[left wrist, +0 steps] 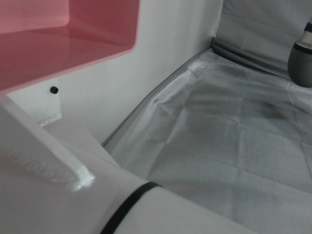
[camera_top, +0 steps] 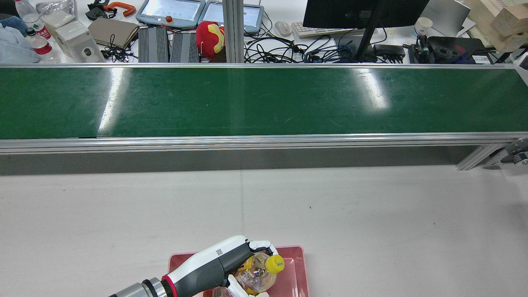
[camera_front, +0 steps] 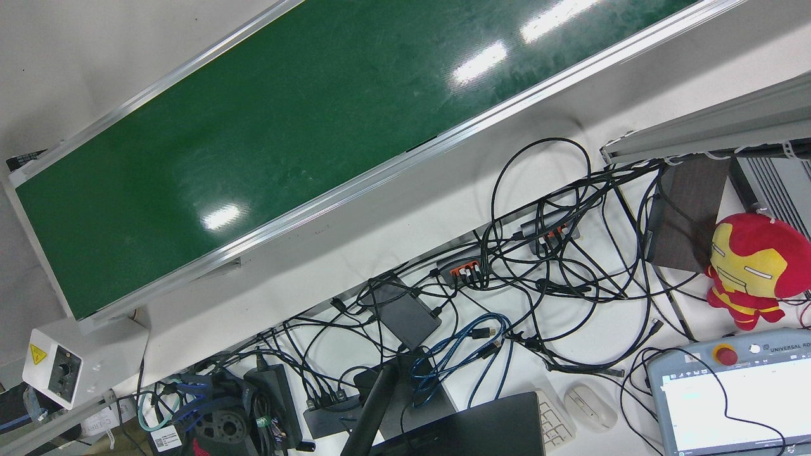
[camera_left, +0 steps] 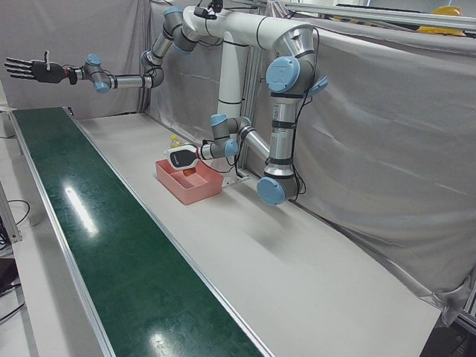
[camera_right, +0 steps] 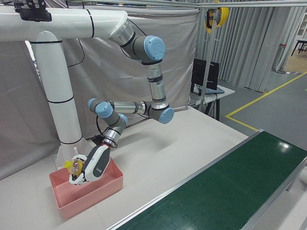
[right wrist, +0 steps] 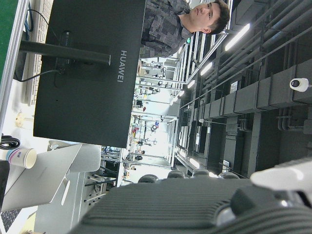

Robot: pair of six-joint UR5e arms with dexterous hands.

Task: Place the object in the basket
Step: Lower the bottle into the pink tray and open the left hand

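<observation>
Basket (camera_top: 298, 264) is sitting on the table (camera_top: 371, 222) at the robot's near edge, well apart from the conveyor belt (camera_top: 264, 101) running across beyond it. Left hand (camera_top: 214, 268) is reaching over the basket, closed around a bottle (camera_top: 264, 270) sitting inside its walls. Right hand (camera_left: 33, 69) is hanging splayed high over the belt's far end. Cluttered desk (camera_top: 288, 37) is lying behind the belt.

basket (camera_top: 295, 268): near part cut off by rear view's bottom edge | bottle (camera_top: 262, 273): lower body hidden behind left hand (camera_top: 231, 264) | bottle label: too small to read
</observation>
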